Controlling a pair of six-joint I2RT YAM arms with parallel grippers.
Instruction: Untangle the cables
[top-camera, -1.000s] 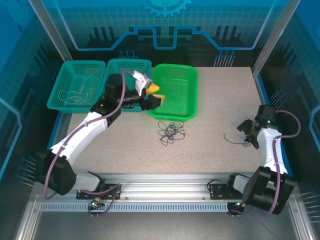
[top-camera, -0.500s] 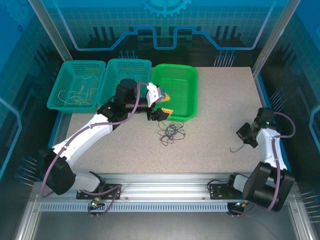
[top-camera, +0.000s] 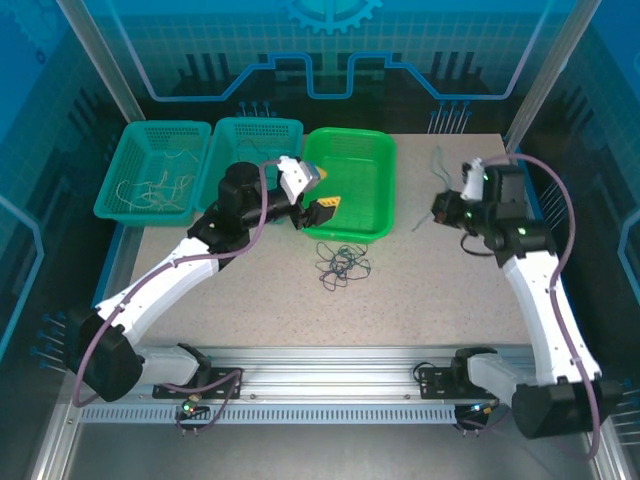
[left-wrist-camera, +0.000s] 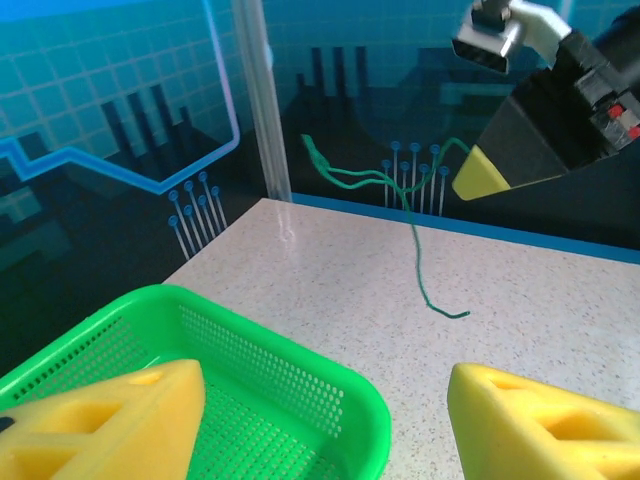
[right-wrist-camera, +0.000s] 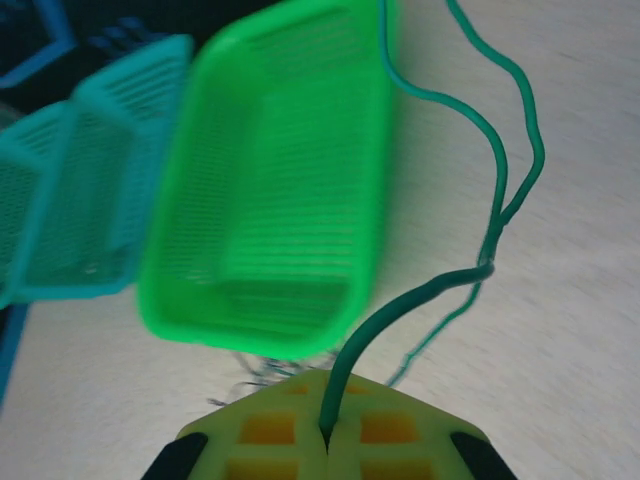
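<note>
A: Any grip at the right gripper (top-camera: 441, 208)?

B: Yes. Pinched tight on a thin green cable (right-wrist-camera: 500, 200), with the pads (right-wrist-camera: 260, 435) pressed together around it at the bottom centre of the right wrist view.

A: Where, seen from overhead?

B: Upper right, raised over the table (top-camera: 440, 290), a little right of the green basket (top-camera: 350, 133). Look for the cable curling up above the fingers and trailing down to their left. Shows again in the upper middle of the left wrist view, dangling towards the speckled top. Hard to tell whether its loose end touches.

A: And the left gripper (top-camera: 322, 192)?

B: Spread apart, holding nothing. Sits centre-left in the overhead view, over the left edge of the green basket. Note the yellow fingers (left-wrist-camera: 100, 420) in the two lower corners of its own camera, with a corner of the basket between them.

A: The rest of the cables?

B: Find a dark tangle (top-camera: 340, 265) lying on the table in the middle of the overhead view, just below the green basket and apart from both grippers. Appears blurred at the lower left of the right wrist view too. Also spot pale cables (top-camera: 150, 188) curled inside the teal basket (top-camera: 110, 205) at the upper left.
</note>
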